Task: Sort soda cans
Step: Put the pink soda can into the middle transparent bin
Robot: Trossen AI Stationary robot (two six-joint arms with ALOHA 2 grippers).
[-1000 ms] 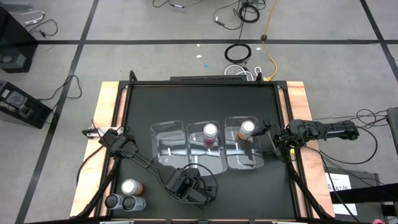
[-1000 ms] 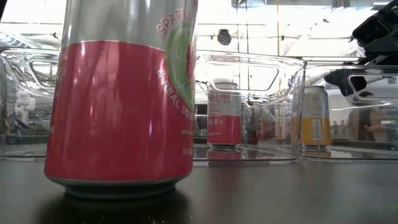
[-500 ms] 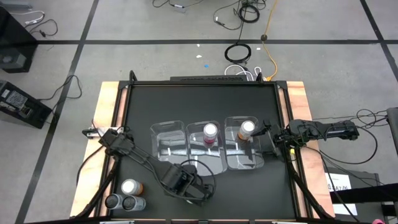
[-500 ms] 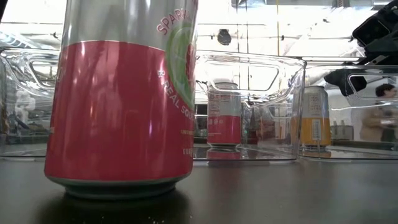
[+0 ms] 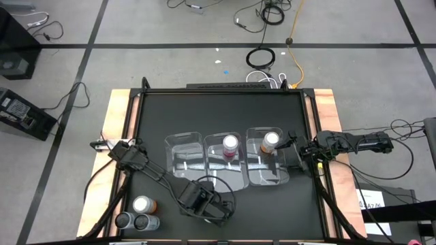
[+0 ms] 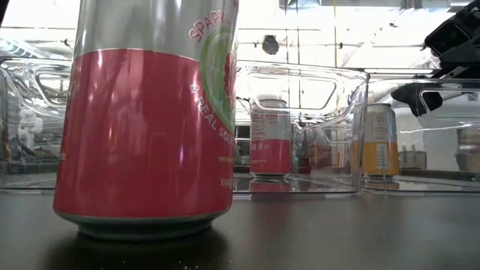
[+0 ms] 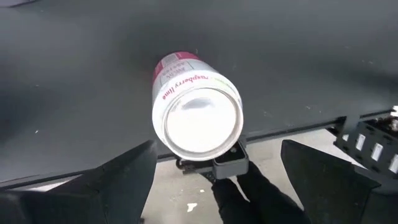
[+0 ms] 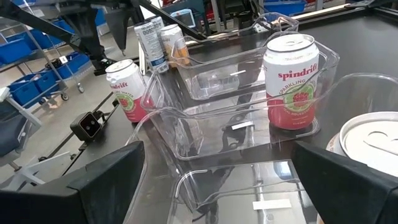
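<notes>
A: Where's the red can (image 7: 196,106)?
B: Upright just ahead of the left gripper (image 7: 214,163), whose spread fingers seem ready to straddle it.
A: Right gripper (image 8: 217,180)?
B: Open, waiting beside the bins (image 5: 235,178).

**What the views leave out**

From above, the left pincer (image 5: 212,212) and its arm cover the red can (image 7: 196,109) standing near the bench's front edge. In the low view that can fills the near frame, with its top cut off by the upper edge. In the right wrist view, much of the orange can's lid (image 8: 370,138) shows at the picture's side. The two grey cans (image 5: 135,222) sit at the lower edge of the high view, too small to read.
</notes>
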